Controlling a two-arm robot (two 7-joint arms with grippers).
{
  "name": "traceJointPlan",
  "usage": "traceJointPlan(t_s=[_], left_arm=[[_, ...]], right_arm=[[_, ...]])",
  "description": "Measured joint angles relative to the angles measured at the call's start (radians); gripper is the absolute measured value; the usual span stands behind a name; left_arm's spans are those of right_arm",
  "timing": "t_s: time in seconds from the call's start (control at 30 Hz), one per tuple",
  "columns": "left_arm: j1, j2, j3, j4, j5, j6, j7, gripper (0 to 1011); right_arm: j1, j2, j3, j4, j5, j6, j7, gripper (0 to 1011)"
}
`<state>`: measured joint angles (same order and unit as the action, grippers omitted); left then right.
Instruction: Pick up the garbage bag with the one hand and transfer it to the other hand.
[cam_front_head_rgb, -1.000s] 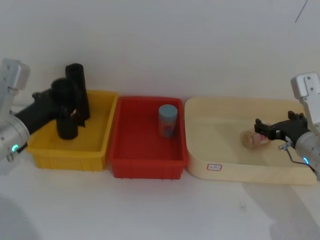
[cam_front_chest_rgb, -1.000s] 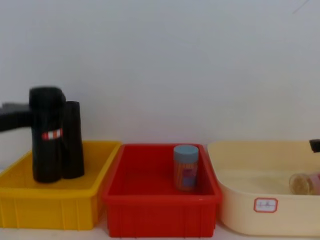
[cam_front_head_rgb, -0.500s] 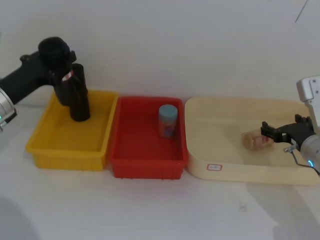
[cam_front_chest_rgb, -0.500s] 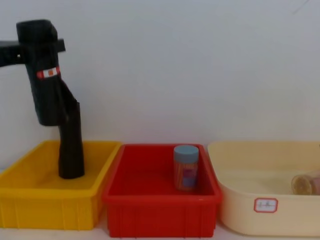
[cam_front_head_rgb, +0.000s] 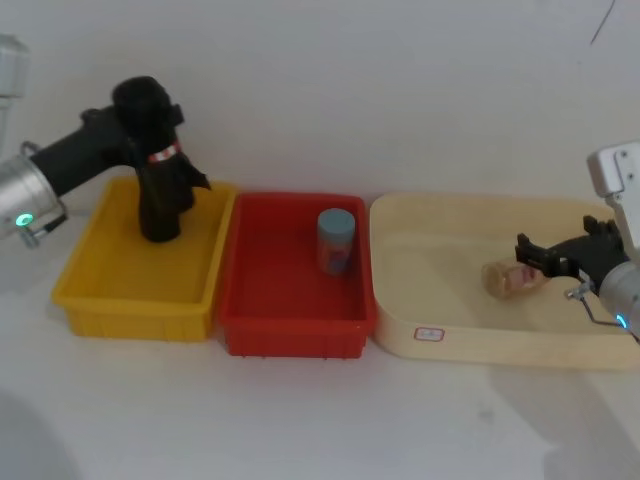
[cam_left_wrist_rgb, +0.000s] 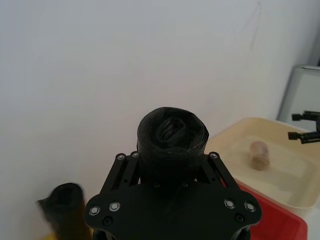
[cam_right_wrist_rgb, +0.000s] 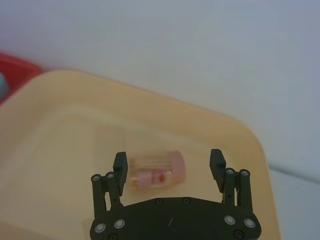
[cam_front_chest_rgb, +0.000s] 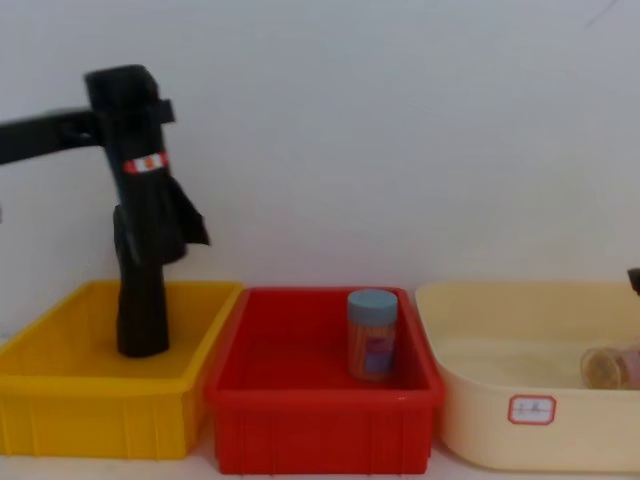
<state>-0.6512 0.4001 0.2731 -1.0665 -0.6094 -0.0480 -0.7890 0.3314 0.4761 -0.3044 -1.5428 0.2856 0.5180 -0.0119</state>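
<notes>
The garbage bag (cam_front_head_rgb: 150, 130), a thick black roll with a red-and-white band, is held upright in the air over the yellow bin (cam_front_head_rgb: 130, 298). My left gripper (cam_front_head_rgb: 140, 122), on the green-ringed arm, is shut on its upper part. From the chest the garbage bag (cam_front_chest_rgb: 140, 160) hangs with a loose flap at its lower end, the left gripper (cam_front_chest_rgb: 108, 118) reaching in from the left. In the left wrist view the bag's top (cam_left_wrist_rgb: 172, 137) sits between the left gripper's (cam_left_wrist_rgb: 167, 156) fingers. My right gripper (cam_front_head_rgb: 535, 255) hovers open over the cream tub (cam_front_head_rgb: 480, 345).
A slimmer plain black roll (cam_front_head_rgb: 160, 215) stands in the yellow bin, just under the held bag. The red bin (cam_front_head_rgb: 295, 325) in the middle holds a blue-lidded can (cam_front_head_rgb: 335, 240). A small bottle (cam_right_wrist_rgb: 157, 172) lies in the cream tub below the right gripper (cam_right_wrist_rgb: 169, 160).
The left gripper lifted the garbage bag up out of the yellow bin, then carried it to the right. The right gripper shifted only slightly over the tub.
</notes>
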Motion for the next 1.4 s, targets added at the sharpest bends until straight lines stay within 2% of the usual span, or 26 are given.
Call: traceJointPlan(t_s=[0.2, 0.23, 0.33, 0.47, 0.5, 0.73, 0.87, 1.07, 1.4], left_arm=[[-0.117, -0.071, 0.058, 0.2, 0.008, -0.046, -0.103, 400], [-0.117, -0.071, 0.058, 0.2, 0.008, -0.046, -0.103, 400], [-0.194, -0.125, 0.091, 0.333, 0.017, -0.08, -0.164, 400], [-0.273, -0.181, 0.118, 0.472, 0.022, -0.127, -0.23, 400], [-0.305, -0.203, 0.132, 0.529, 0.019, -0.147, -0.255, 400], [-0.413, -0.279, 0.178, 0.724, 0.004, -0.214, -0.338, 400], [-0.455, -0.308, 0.195, 0.802, -0.002, -0.239, -0.369, 400], [-0.499, -0.339, 0.214, 0.879, -0.009, -0.266, -0.403, 400], [-0.535, -0.364, 0.229, 0.945, -0.015, -0.289, -0.432, 400]], right_arm=[[-0.009, 0.023, -0.015, -0.064, -0.013, -0.026, 0.036, 1000], [-0.009, 0.023, -0.015, -0.064, -0.013, -0.026, 0.036, 1000], [-0.014, 0.033, -0.023, -0.096, -0.019, -0.042, 0.055, 1000], [-0.02, 0.048, -0.035, -0.143, -0.027, -0.066, 0.083, 1000], [-0.021, 0.05, -0.037, -0.15, -0.029, -0.07, 0.088, 1000], [-0.028, 0.067, -0.053, -0.22, -0.041, -0.101, 0.125, 1000], [-0.032, 0.07, -0.056, -0.236, -0.045, -0.106, 0.135, 1000], [-0.037, 0.065, -0.055, -0.236, -0.044, -0.088, 0.143, 1000], [-0.03, 0.041, -0.055, -0.186, -0.017, -0.043, 0.175, 1000]])
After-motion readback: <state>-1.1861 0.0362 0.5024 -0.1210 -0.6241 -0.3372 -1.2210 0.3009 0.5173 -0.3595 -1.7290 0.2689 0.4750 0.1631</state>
